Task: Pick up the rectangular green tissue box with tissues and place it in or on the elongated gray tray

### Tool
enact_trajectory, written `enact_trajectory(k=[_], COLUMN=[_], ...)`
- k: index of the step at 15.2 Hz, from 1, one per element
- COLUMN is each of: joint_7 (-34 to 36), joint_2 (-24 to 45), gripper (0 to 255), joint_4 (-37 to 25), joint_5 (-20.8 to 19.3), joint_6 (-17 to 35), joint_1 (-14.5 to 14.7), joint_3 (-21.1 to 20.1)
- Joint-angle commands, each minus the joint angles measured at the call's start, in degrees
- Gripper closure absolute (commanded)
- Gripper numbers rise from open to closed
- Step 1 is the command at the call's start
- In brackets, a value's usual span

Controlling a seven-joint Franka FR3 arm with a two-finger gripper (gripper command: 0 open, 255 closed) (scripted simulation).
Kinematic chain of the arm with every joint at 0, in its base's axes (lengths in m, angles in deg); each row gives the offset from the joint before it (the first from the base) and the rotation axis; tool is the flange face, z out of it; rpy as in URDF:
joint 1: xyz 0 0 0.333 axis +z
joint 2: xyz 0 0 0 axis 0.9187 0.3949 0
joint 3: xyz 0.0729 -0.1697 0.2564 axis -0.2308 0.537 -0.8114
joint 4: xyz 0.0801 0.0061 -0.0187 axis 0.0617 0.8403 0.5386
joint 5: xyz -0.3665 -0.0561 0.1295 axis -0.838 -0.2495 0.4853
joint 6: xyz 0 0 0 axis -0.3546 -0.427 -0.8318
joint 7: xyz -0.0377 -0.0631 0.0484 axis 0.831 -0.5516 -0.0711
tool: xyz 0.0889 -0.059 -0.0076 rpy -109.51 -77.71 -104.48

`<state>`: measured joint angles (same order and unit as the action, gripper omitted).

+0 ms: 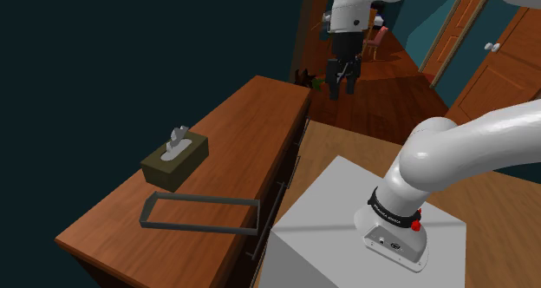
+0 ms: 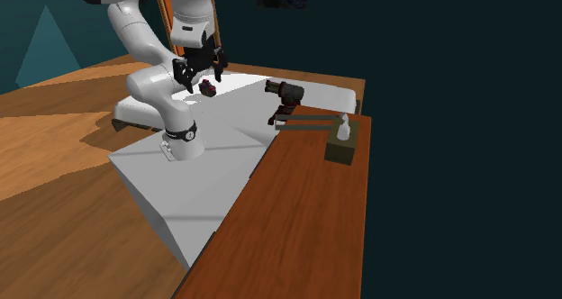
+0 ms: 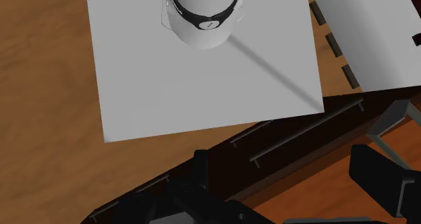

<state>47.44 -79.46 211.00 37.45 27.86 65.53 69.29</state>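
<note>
No word, number or brand can be read anywhere. The nearest thing to lettering is a row of small white strokes on the black band around the foot of the arm. In the shoulder view this sits at about four o'clock, and the strokes are too small to make out. In the wrist view the same band carries a short white mark, also unreadable. A tiny dark mark on the grey base plate, just below the band, cannot be read either.
</note>
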Motion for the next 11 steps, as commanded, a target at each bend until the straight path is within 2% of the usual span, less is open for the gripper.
enact_trajectory(k=[1, 11], joint_7=[0.0, 8.0], joint_2=[0.0, 6.5], gripper=[0, 0], joint_4=[0.0, 5.2], joint_5=[0.0, 10.9], joint_6=[0.0, 20.8], joint_1=[0.0, 4.3], joint_3=[0.0, -7.9])
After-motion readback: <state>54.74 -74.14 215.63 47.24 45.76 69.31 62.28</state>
